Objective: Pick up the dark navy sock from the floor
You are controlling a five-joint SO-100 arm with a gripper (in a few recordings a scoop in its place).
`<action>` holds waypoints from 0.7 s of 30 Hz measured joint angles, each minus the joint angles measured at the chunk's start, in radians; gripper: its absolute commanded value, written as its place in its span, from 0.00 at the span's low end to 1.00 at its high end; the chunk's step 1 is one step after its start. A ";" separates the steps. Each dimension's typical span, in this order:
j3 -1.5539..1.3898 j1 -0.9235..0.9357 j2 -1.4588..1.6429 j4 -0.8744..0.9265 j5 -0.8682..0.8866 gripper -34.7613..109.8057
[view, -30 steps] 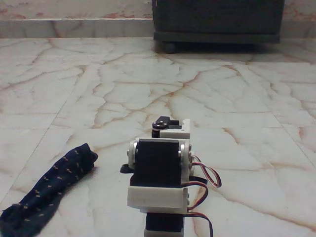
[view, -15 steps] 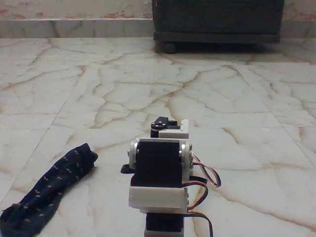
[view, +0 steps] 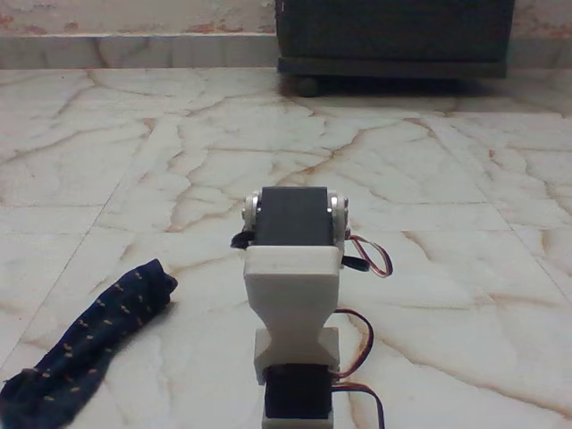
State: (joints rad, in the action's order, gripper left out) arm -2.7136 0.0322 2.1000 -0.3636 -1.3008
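Lying limp and long at about eight o'clock in the fixed view, the sock [view: 85, 353] is soft navy knit with orange-tan flecks, flat on the floor [view: 429, 179] of glossy cream marble veined rusty brown. Just right of it rises the arm [view: 293, 295], blocky white plastic and black servos with looping red wires; whether its jaws are spread or closed cannot be told. A dark cabinet [view: 393, 36] stands at one o'clock.

No text, label, brand, number or sign can be read anywhere in the fixed view. The arm [view: 293, 295] carries no legible marking on its white and black parts, and the sock [view: 85, 344] bears only small orange-tan flecks, not letters. The dark cabinet [view: 393, 36] at the back is plain too.
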 measured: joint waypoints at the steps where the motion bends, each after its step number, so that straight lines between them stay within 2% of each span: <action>1: 0.032 -0.017 -0.012 0.044 0.015 0.24; 10: 0.242 -0.106 -0.167 0.293 0.253 0.26; 15: 0.466 -0.169 -0.325 0.607 0.322 0.28; 18: 0.560 -0.172 -0.371 0.712 0.399 0.27; 21: 0.669 -0.181 -0.440 0.802 0.554 0.29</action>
State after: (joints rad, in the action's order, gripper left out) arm -2.0448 -0.1488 1.6598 0.4387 -0.7470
